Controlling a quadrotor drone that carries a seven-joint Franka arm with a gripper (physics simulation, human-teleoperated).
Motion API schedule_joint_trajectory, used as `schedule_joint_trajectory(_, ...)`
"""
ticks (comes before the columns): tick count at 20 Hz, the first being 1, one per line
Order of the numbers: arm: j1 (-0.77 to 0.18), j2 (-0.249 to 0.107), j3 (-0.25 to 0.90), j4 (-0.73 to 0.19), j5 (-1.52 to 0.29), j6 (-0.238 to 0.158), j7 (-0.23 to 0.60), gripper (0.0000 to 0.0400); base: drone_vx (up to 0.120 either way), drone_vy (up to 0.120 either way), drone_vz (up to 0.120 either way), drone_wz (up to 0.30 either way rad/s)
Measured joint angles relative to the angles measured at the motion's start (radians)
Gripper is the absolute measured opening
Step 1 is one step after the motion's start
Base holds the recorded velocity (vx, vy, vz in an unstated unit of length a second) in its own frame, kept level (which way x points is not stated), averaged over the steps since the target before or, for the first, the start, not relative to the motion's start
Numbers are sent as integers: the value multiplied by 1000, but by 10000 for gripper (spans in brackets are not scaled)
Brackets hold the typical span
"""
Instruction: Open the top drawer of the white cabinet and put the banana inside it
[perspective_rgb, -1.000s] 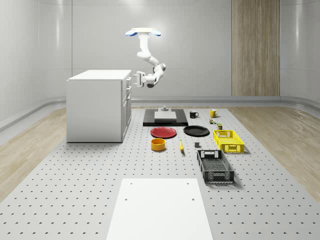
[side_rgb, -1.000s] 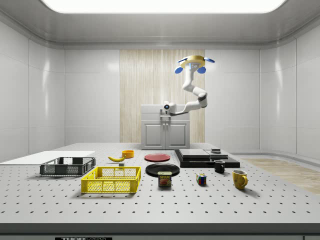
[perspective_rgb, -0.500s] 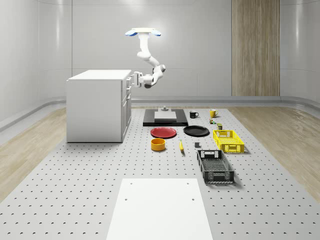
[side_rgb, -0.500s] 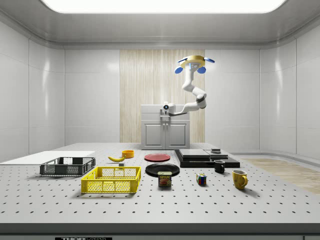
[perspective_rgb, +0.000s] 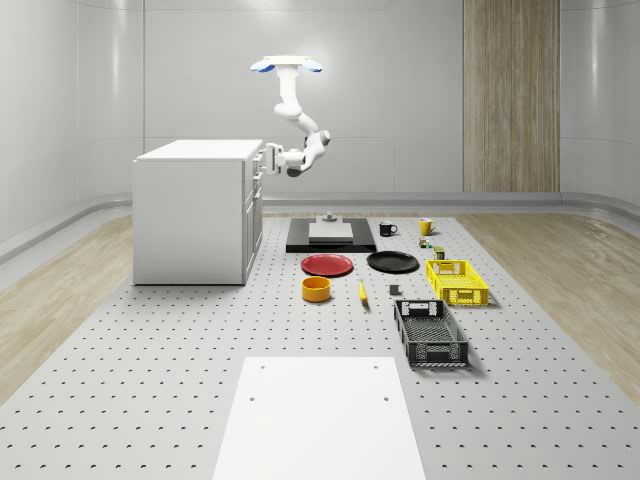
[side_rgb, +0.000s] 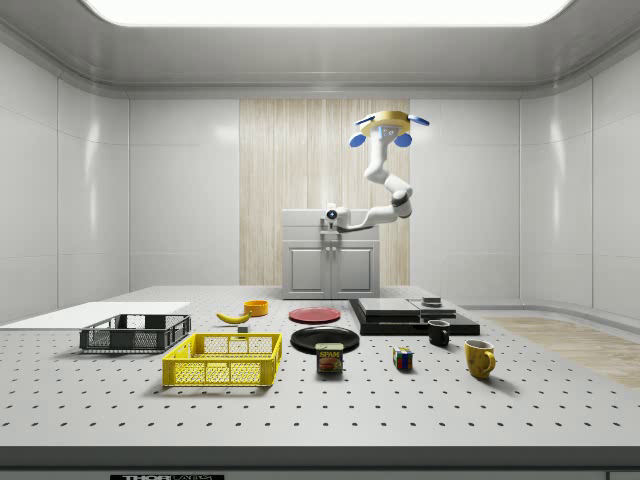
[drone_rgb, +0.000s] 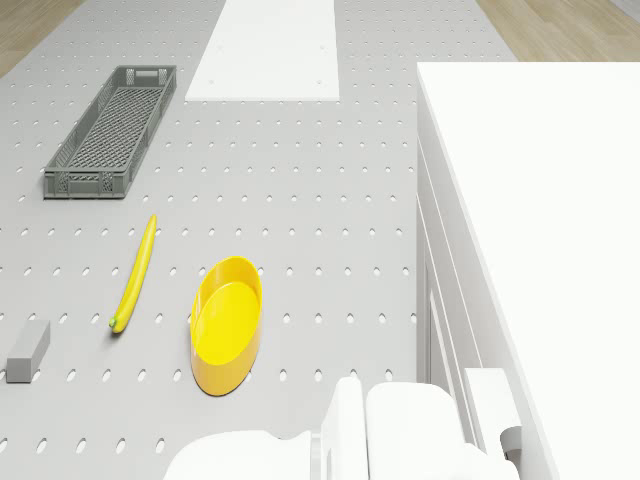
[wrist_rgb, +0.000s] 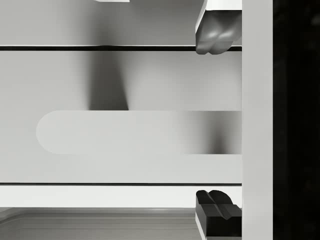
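A: Where is the flying white drone (perspective_rgb: 287, 65)?

B: It hovers in the air in front of the tall white cabinet (perspective_rgb: 195, 212), above the grey desk with the little holes (perspective_rgb: 150, 360). Its bent white arm (perspective_rgb: 300, 125) reaches across to the cabinet's front.

A: And the gripper (perspective_rgb: 268, 158)?

B: It sits right at the top drawer (wrist_rgb: 125, 117), near the cabinet's top edge. In the wrist view the long rounded drawer handle (wrist_rgb: 135, 132) runs between the two dark fingers (wrist_rgb: 216, 31). The fingers are apart, one on each side of the handle, and do not seem to squeeze it yet.

A: Is the drawer open?

B: No, it looks shut.

A: Where is the long yellow banana (drone_rgb: 135, 272)?

B: It lies flat on the desk, just beside the round yellow bowl (drone_rgb: 228, 324), well apart from the cabinet. The long grey mesh crate (drone_rgb: 110, 128) is near it too.

A: What could go wrong?

B: The fingers look close to the middle of the handle. Even if they close there, they might slip off when the arm pulls. And if the drone wobbles while pulling, the grip could come loose and the drawer would stay shut.
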Motion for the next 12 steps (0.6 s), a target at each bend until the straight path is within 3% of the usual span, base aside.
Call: schedule_joint_trajectory(12,3,34,17,8,37,7,-22,400,0,0,0,0)
